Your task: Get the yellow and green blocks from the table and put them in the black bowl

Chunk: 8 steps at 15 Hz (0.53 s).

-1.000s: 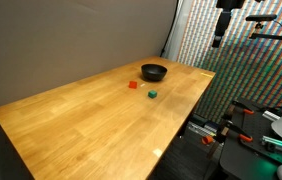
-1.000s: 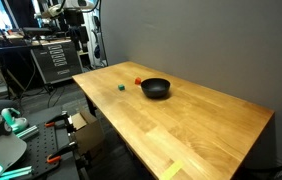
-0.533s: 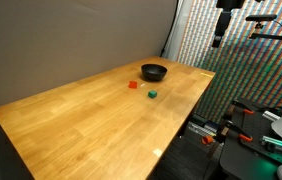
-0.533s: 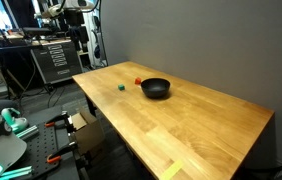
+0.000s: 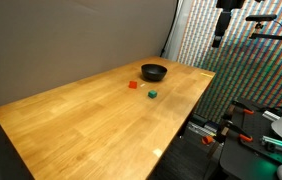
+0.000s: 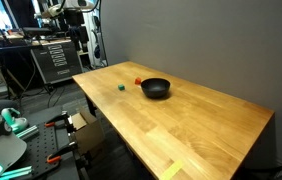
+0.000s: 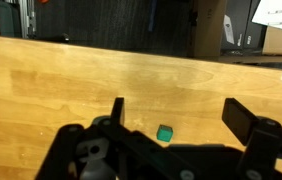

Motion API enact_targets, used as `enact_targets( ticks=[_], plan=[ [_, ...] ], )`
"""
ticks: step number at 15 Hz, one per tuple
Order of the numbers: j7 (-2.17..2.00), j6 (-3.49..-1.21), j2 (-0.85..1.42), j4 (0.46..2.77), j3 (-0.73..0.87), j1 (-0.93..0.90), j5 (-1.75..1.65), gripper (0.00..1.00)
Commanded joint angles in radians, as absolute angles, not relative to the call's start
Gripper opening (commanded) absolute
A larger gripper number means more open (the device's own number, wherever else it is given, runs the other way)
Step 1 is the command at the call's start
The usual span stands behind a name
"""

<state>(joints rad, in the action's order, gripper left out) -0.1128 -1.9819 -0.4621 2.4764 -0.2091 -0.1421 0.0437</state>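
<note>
Nothing is in the black bowl yet; the green block and red-orange block lie on the table. The jaws stand open and empty, the green block framed between them.

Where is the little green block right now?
In both exterior views the green block lies on the table, apart from the black bowl and the red-orange block.

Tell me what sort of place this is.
Probably a lab or workshop: an equipment rack behind, orange-handled tools on the floor, and a wooden table serving as a test bench.
</note>
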Motion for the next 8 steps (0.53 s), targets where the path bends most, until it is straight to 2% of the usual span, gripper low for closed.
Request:
enact_targets(
  ticks=[1, 8],
  plan=[
    [-0.117, -1.980, -0.461, 2.475, -0.201, -0.151, 0.039, 1.00],
    [-0.117, -1.980, -0.461, 2.475, -0.201, -0.151, 0.039, 1.00]
  ],
)
